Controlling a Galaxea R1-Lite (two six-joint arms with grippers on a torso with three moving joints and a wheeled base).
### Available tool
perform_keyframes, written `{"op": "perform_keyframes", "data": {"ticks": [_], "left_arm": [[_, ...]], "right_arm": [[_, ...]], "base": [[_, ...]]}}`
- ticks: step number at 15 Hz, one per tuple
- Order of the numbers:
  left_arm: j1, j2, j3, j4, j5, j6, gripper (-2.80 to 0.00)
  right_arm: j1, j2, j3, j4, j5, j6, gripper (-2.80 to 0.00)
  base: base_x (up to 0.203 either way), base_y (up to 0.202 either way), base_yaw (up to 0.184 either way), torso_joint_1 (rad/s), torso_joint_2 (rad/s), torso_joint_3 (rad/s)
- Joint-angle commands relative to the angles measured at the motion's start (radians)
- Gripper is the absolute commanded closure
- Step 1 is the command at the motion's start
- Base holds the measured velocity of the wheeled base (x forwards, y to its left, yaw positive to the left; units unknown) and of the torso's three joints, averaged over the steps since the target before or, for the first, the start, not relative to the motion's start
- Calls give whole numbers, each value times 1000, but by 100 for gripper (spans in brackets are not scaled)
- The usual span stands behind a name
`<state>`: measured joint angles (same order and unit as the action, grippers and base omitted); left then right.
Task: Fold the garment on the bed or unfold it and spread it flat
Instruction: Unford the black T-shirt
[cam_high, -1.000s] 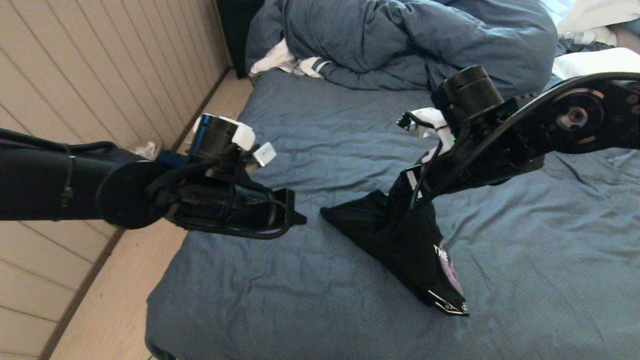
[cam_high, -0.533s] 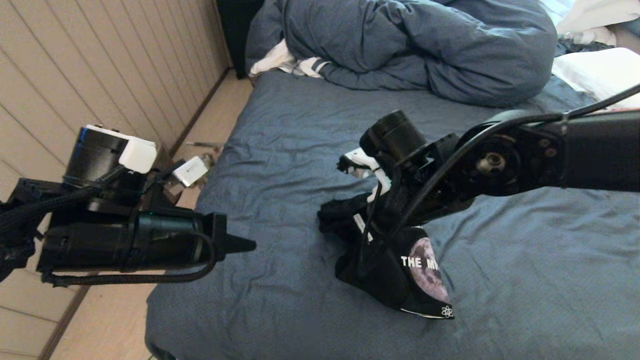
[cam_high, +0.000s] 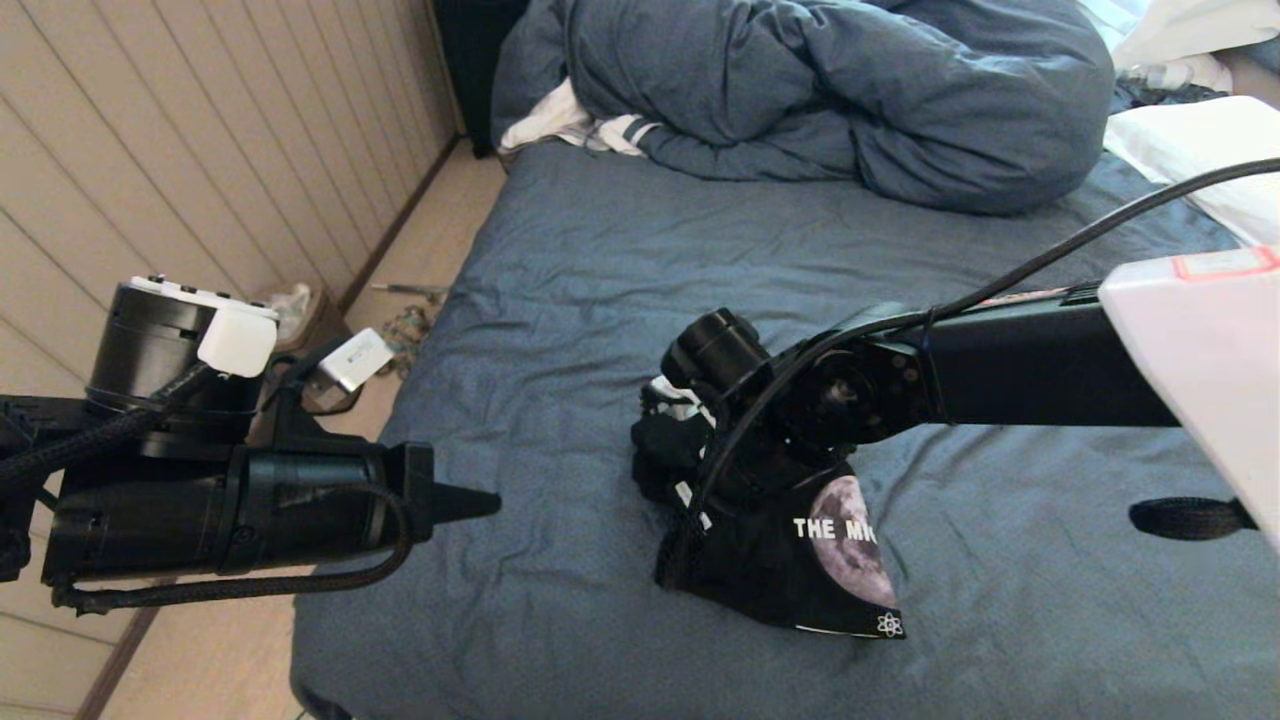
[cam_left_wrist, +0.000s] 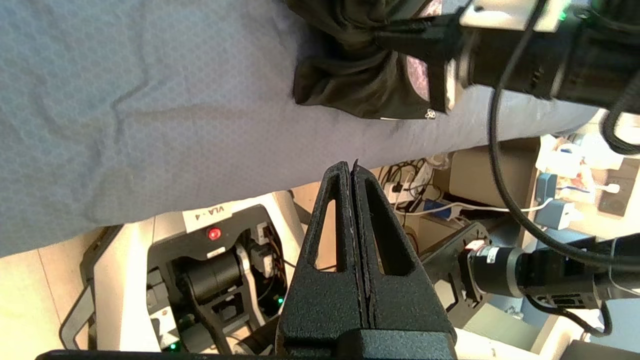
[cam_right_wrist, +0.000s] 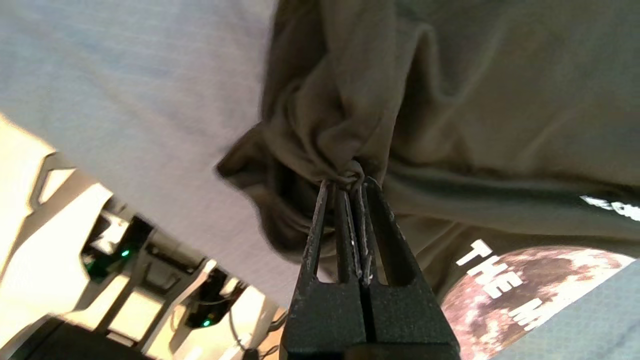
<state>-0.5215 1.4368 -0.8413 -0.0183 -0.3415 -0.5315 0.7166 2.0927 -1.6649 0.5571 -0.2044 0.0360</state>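
Now right hand (cam_right_wrist: 350, 186) clamped on bunched garment (cam_right_wrist: 450, 125); left hand (cam_left_wrist: 353, 172) closed, empty.

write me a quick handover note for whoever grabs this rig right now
Right gripper: shut on a pinch of the garment, low over the bed.
Left gripper: shut, empty, over the left part of the bed, pointing toward the shirt.
Garment: crumpled heap on the sheet, moon print partly showing.
Done: one hold taken. Left: find a second edge or corner, pull the shirt out and lay it flat.
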Motion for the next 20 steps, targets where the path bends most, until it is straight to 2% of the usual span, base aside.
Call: {"op": "perform_keyframes", "data": {"ticks": [1, 4, 11, 12, 17, 20], "left_arm": [[0, 2, 2, 0, -2, -4, 0], [0, 1, 5, -1, -2, -4, 0], [0, -6, 13, -9, -1, -5, 0], [0, -7, 18, -11, -1, -5, 0], [0, -9, 21, -17, -1, -4, 0], [0, -13, 25, -17, -1, -5, 0]], "right_arm": [[6, 21, -13, -1, -18, 1, 0], [6, 10, -46, -11, -32, 2, 0], [37, -65, -33, -8, -40, -7, 0], [38, -60, -15, -12, -58, -8, -280], [41, -58, -13, -4, -68, -12, -280], [97, -98, 106, -10, -70, 1, -280]], "base": [[0, 0, 0, 0, 0, 0], [0, 0, 0, 0, 0, 0], [0, 0, 0, 0, 0, 0], [0, 0, 0, 0, 0, 0], [0, 0, 0, 0, 0, 0], [0, 0, 0, 0, 0, 0]]}}
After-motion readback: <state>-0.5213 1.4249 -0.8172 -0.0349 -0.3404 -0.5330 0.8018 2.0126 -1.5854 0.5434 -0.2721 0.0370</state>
